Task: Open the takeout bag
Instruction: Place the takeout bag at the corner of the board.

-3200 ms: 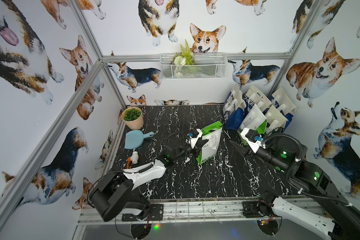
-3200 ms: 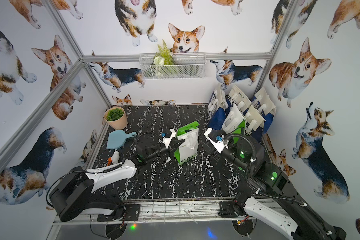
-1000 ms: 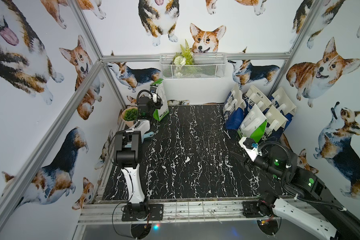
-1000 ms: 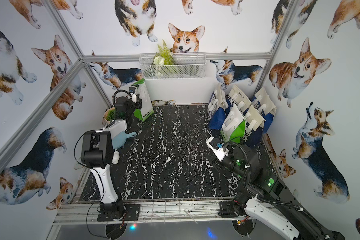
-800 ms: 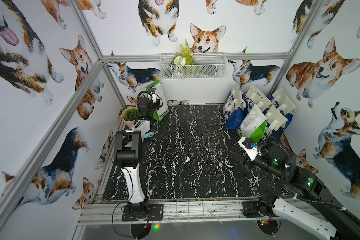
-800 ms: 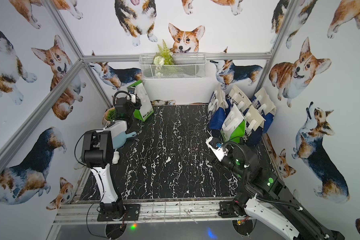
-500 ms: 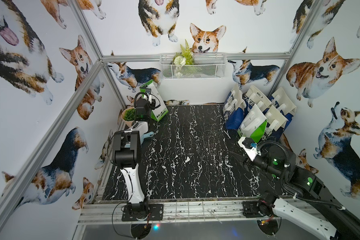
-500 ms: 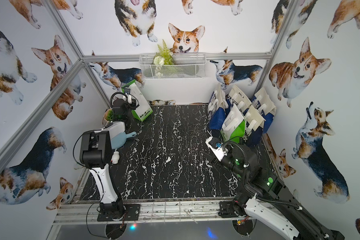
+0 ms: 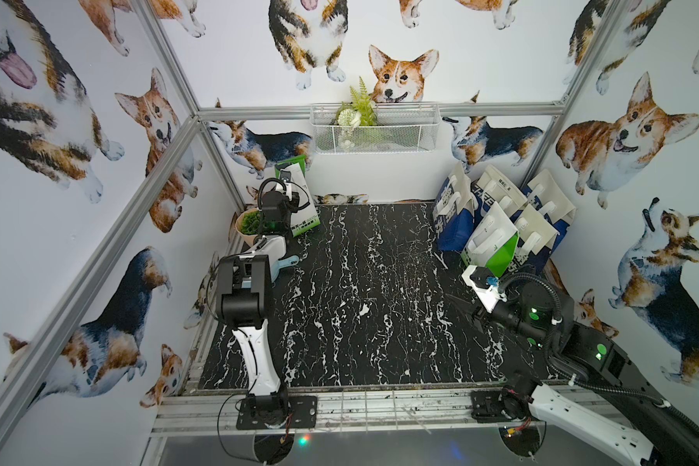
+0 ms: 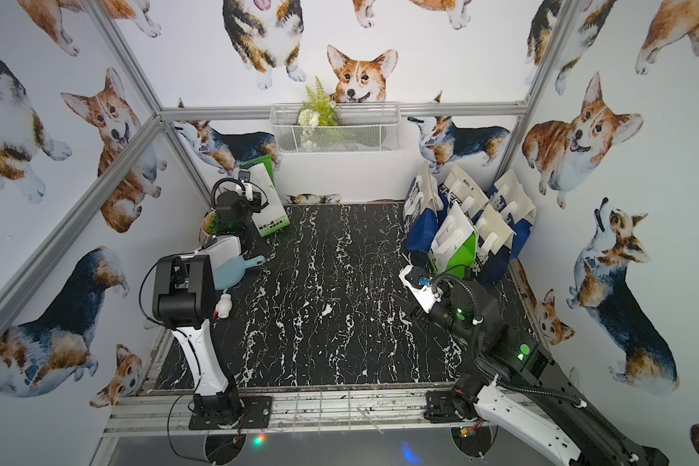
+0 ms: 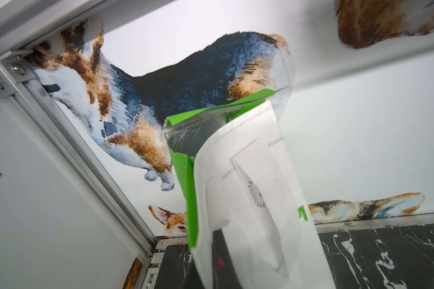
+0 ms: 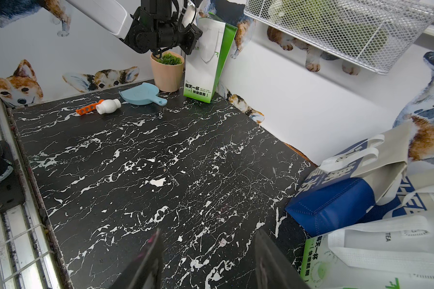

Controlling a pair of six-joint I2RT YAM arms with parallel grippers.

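Bag point(image 9: 305, 218) gone from mid-table, now at the far left corner, upright, base on or just above the table point(image 12: 161, 162), just beside the plant pot point(image 12: 167, 75). Pinched high on its white side by the left gripper point(image 12: 193, 42), jaws pressed together on it. Mouth gaping, silver lining on show: opening probably done, only the release remaining. Right gripper point(image 12: 208, 237) spread and empty, low over the near right side, close to the spare bags point(image 9: 497, 226).

Corgi wallpaper point(image 9: 396, 76) around a black marble tabletop point(image 9: 360, 282).
Aluminium rails point(image 9: 501, 107) frame white walls point(image 9: 380, 173); a wire basket point(image 9: 400, 133) of greenery point(image 9: 360, 109) hangs above, ahead of the right gripper point(image 12: 208, 232).
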